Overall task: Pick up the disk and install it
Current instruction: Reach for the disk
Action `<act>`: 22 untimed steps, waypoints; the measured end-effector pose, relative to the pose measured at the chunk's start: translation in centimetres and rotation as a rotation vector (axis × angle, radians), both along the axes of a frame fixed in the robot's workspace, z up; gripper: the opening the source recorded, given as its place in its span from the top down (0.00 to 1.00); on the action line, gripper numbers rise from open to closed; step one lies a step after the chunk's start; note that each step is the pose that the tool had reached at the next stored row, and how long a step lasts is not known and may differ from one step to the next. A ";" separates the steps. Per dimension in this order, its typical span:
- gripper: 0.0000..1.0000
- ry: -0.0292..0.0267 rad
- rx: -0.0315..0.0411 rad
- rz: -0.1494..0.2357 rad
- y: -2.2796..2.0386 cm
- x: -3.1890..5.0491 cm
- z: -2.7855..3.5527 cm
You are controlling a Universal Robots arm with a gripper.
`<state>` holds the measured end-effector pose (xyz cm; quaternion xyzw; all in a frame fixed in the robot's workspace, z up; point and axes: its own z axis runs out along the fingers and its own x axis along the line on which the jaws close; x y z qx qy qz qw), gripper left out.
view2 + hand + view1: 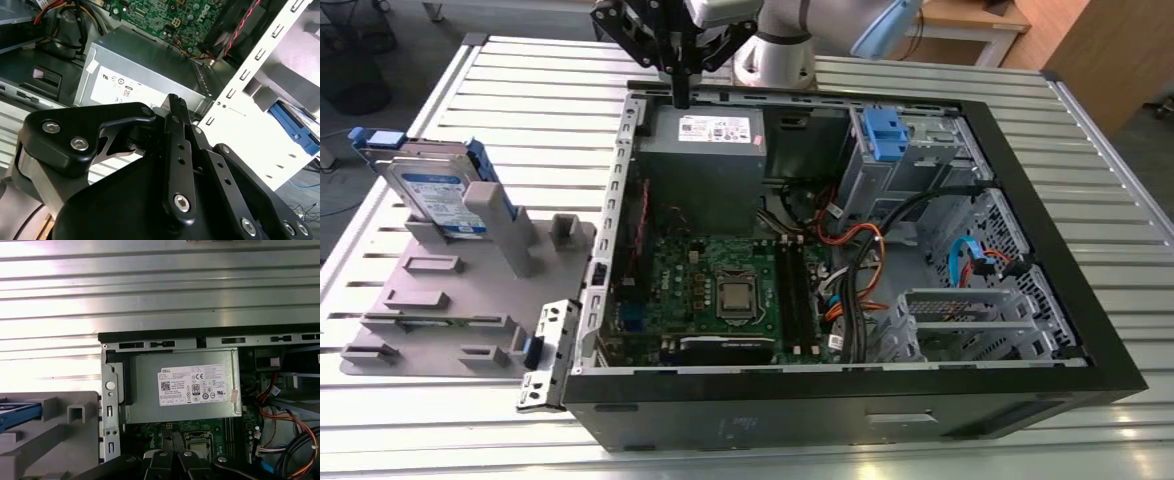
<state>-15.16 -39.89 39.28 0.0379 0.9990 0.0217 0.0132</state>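
Hovering — jaws closed (disk (434, 190) racked)

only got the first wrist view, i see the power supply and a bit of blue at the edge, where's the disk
Observer: In the exterior view the disk stands on edge in the grey holder, outside the case, on the exterior view's left.
Operator: is the gripper holding anything
Observer: No. In the second wrist view the gripper is shut with nothing between its fingers.
Operator: so where am i relative to the disk
Observer: The exterior view puts the gripper above the power supply at the case's far edge, well apart from the disk.
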 end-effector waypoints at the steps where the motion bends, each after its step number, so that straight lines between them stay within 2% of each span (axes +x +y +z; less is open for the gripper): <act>1: 0.89 0.0000 0.0000 0.000 0.00 -0.16 0.00; 6: 0.89 -0.0003 0.0000 0.000 0.00 -0.76 -0.01; 22: 0.89 -0.0002 0.0000 0.000 0.00 -1.14 0.00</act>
